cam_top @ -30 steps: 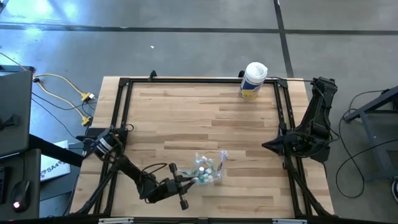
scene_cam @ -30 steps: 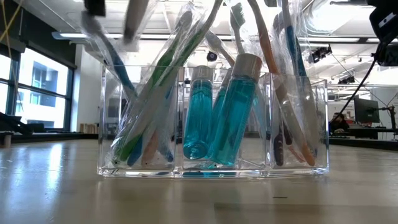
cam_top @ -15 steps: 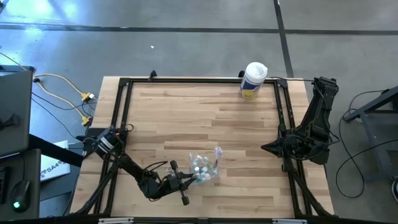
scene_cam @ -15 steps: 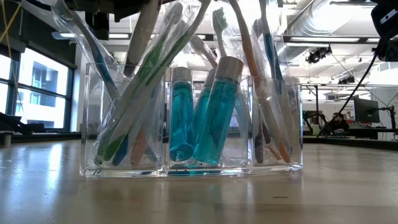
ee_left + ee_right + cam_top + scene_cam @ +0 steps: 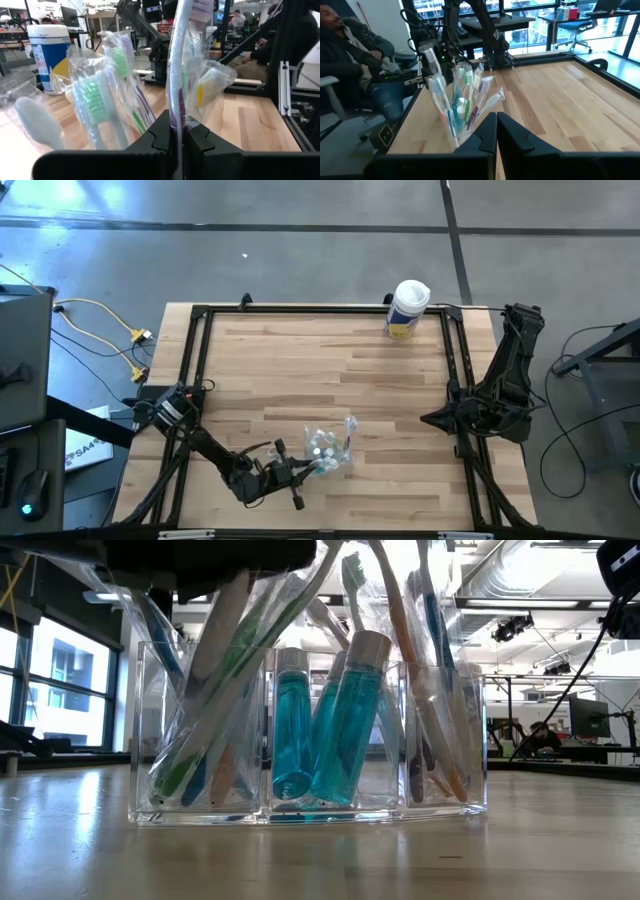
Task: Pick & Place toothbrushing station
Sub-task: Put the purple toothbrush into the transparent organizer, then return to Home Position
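Left hand (image 5: 178, 137) clamps one wrapped toothbrush (image 5: 180, 60) by its handle, lowering it into the holder (image 5: 310, 740); right hand (image 5: 496, 131) waits, fingers together.

Grey concrete floor (image 5: 300, 250), large windows (image 5: 55, 690), ceiling lights, wooden table (image 5: 330, 370)

From my station, the surface (image 5: 330, 370) is bare wood across its middle and far half; a claw could pass there freely. The holder (image 5: 310, 735) stands near the front edge, left of centre, its brushes (image 5: 225, 650) fanning up and outward above the rim, blocking approach from overhead. The left claw (image 5: 296, 475) sits against the holder's left side, closing that flank. A canister (image 5: 407, 308) stands at the far edge, right of centre. The right claw (image 5: 428, 418) rests at the right rail, well apart from the holder.
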Motion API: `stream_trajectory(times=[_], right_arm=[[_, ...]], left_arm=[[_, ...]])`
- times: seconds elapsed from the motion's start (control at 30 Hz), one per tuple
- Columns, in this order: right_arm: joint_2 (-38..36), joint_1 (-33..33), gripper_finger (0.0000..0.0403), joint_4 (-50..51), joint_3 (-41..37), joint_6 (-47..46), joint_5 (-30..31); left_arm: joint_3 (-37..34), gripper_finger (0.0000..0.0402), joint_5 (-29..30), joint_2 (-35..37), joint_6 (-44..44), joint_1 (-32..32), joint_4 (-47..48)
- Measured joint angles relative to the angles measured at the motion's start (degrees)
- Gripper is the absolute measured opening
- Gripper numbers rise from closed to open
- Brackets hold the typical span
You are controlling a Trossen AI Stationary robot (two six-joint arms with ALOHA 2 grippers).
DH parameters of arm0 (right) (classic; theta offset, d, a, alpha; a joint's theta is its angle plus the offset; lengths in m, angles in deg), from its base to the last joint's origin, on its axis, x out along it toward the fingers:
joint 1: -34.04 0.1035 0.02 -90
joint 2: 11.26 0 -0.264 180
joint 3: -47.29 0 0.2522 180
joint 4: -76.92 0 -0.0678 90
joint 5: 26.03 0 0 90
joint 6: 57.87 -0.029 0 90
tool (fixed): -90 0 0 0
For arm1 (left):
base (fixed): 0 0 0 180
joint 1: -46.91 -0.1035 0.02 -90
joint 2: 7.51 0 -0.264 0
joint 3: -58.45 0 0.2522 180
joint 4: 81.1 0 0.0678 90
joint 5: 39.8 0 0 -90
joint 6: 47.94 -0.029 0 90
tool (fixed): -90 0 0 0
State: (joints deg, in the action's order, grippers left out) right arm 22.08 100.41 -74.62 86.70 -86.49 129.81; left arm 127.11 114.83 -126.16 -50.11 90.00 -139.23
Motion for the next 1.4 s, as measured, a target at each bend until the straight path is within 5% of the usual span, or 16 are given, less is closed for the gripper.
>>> stream_trajectory(times=[0.73, 1.2, 1.4], right_arm=[[0.0, 0.0, 0.0003, 0.0, 0.0, 0.0, -1.7], [0.0, 0.0, 0.0003, 0.0, 0.0, 0.0, -1.9], [0.0, 0.0, 0.0003, 0.0, 0.0, 0.0, -1.9]], left_arm=[[0.0, 0.0023, 1.9, 0.0, 2.5, 0.1, 3.1], [0.1, 0.0154, 1.8, 0.0, 7.0, 0.1, 2.4], [0.3, 0.0185, 2.1, 0.8, 2.0, 0.4, 1.4]])
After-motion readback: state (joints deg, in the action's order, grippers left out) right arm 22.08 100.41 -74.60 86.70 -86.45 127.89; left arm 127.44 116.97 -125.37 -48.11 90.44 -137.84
